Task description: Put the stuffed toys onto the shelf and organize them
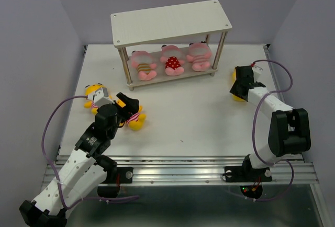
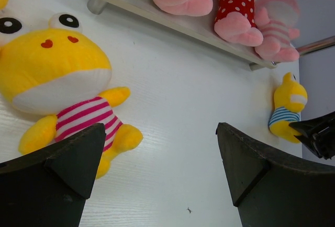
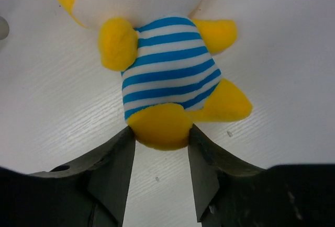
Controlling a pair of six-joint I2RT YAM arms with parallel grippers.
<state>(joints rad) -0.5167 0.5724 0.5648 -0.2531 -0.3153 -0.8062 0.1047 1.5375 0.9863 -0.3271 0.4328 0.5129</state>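
Lilac walls close in a white counter (image 1: 183,117) with a faint wood grain. At its far side stands the shelf (image 1: 171,22), a pale two-tier rack on thin round legs.

The left arm (image 1: 78,159) reaches in from the near left. The left jaws are spread wide and released, hanging over the counter with nothing between them. The right arm (image 1: 285,133) bends toward the right edge. There the right jaws press against both sides of one foot of the blue-striped toy (image 3: 170,75), grasping it as it lies on the counter.

That toy is yellow with stubby arms, a white face patch and a body banded blue and white.

Three pink toys sit side by side on the shelf's lower board, feet toward the front: the yellow-striped pink toy (image 1: 143,65), the red dotted pink toy (image 1: 172,61) and the pink-striped pink toy (image 1: 199,57).

Two yellow toys with pink-and-white striped bodies lie on the counter's left part: the far-left yellow toy (image 1: 94,96), and the nearer yellow toy (image 1: 134,118) just beside the left jaws. The left wrist view shows one of the two with bulging black-and-white eyes, small red nostrils and a white muzzle.
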